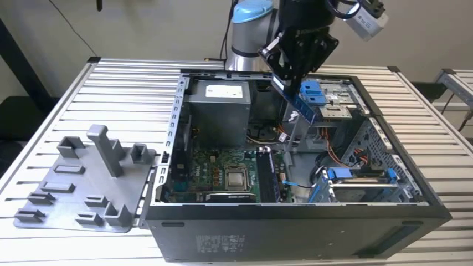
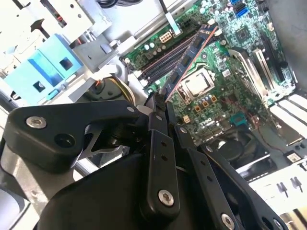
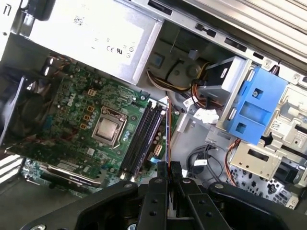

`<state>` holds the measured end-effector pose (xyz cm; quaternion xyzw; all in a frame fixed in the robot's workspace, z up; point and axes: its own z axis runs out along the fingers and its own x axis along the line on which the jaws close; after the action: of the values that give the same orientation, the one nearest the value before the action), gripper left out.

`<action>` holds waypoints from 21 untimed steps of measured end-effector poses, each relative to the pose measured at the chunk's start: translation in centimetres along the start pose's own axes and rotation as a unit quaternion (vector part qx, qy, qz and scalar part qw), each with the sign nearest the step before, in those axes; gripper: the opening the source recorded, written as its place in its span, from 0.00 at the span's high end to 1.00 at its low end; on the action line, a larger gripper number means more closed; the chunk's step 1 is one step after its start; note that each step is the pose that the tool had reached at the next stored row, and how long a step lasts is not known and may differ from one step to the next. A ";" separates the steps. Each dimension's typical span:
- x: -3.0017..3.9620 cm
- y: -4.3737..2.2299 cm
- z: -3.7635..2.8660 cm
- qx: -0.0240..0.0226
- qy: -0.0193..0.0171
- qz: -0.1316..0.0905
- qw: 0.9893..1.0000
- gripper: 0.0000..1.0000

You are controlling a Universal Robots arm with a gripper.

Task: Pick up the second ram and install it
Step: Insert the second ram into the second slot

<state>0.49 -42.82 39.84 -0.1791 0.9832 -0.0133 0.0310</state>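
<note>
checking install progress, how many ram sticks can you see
1 for sure: the second ram, gripped in the tool above the open case. Another may sit in the motherboard slots; that cannot be told.

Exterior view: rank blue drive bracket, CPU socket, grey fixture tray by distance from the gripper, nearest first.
From the gripper, shut on the second ram:
1. blue drive bracket, beside it, inside the case.
2. CPU socket, on the motherboard below.
3. grey fixture tray, outside the case, exterior view's left.
</note>
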 end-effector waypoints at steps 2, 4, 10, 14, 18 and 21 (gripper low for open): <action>0.01 -0.02 0.02 0.001 0.000 0.012 1.000 0.86; 0.02 -0.04 0.04 0.001 0.001 0.024 1.000 0.86; 0.05 -0.13 0.10 0.003 0.002 0.060 0.998 0.86; 0.08 -0.19 0.13 0.004 0.004 0.081 0.997 0.86; 0.11 -0.25 0.17 0.005 0.005 0.103 0.995 0.86; 0.13 -0.30 0.21 0.006 0.006 0.120 0.993 0.86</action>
<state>0.49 -43.14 39.63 -0.0597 0.9977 -0.0167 0.0272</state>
